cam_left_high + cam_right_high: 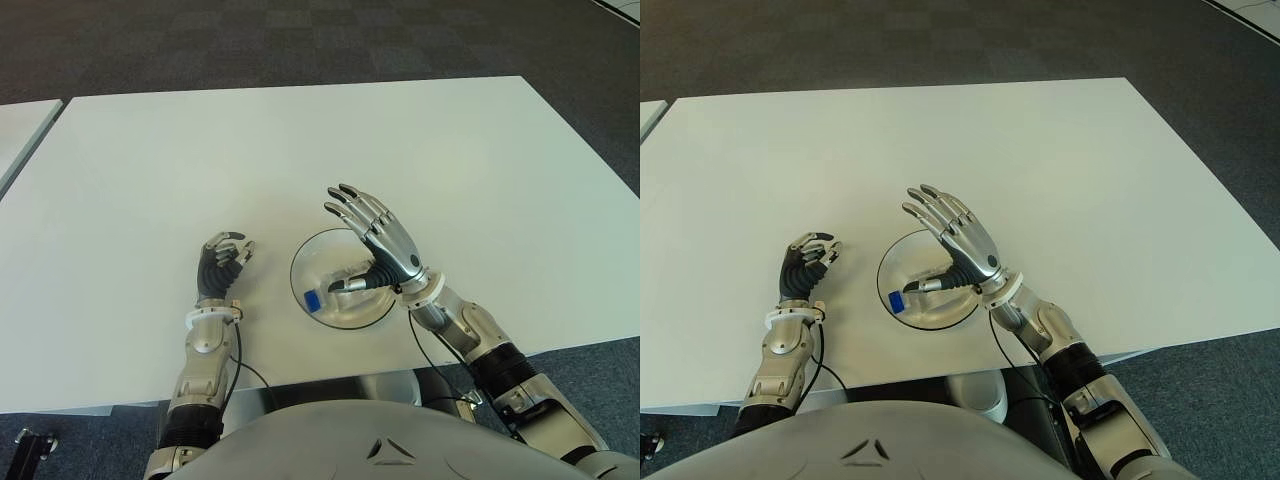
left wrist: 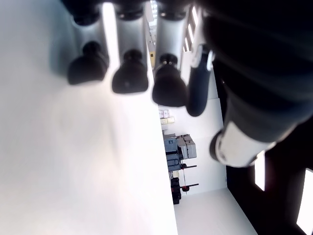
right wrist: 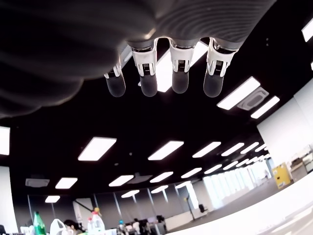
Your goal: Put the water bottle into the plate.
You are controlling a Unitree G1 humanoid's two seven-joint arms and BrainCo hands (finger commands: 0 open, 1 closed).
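Note:
A small clear water bottle point(image 1: 335, 287) with a blue cap point(image 1: 312, 300) lies on its side in the round glass plate point(image 1: 305, 262), near the table's front edge. My right hand point(image 1: 372, 238) hovers over the plate's right half, palm raised and open. Its fingers point(image 3: 179, 78) are stretched out with nothing in them, and its thumb partly hides the bottle's body. My left hand point(image 1: 222, 262) shows just left of the plate, fingers point(image 2: 126, 73) curled over the white tabletop around nothing.
The white table point(image 1: 300, 150) stretches far back and to both sides of the plate. A second white table's corner point(image 1: 20, 125) shows at the far left across a narrow gap. Dark carpet point(image 1: 300, 40) lies beyond the far edge.

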